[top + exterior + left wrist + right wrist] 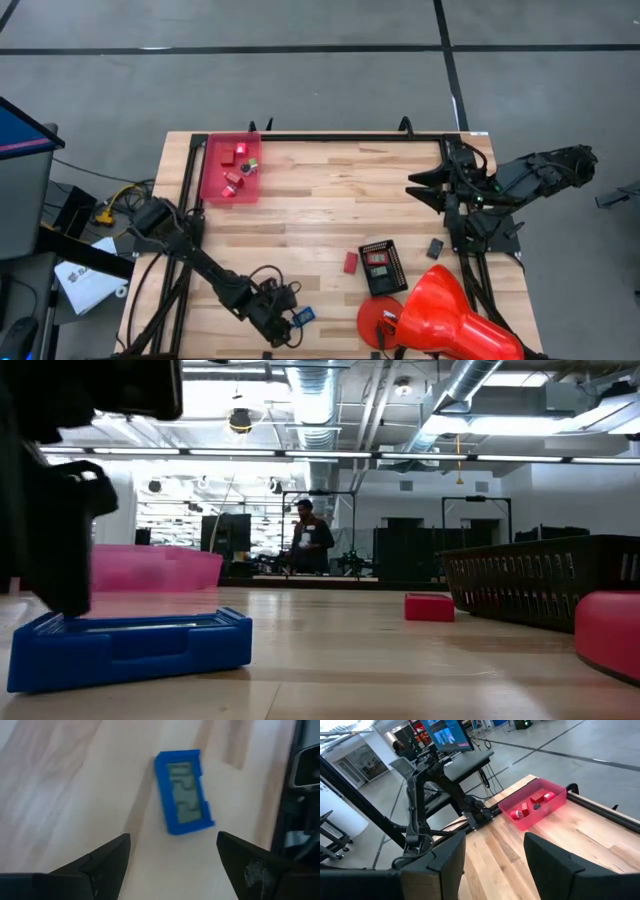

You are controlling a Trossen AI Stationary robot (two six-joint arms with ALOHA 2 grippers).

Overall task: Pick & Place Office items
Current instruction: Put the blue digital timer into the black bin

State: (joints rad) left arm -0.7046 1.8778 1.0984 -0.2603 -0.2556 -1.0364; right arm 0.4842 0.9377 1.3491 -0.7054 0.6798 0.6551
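Left gripper (170,857), fingers apart, hovers over a small blue rectangular plastic piece (183,791) near the pale wooden worktop's (330,210) edge.
Right gripper (492,855), fingers parted, waits at the worktop's opposite edge; a person (310,538) stands in the room behind.

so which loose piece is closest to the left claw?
The blue piece, lying flat right by the open left claw; the red block and small black piece sit farther off.

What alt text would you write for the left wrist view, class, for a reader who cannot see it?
A blue office item with a grey face lies flat on the wooden table, just ahead of the left gripper, whose two dark fingers are open and not touching it.
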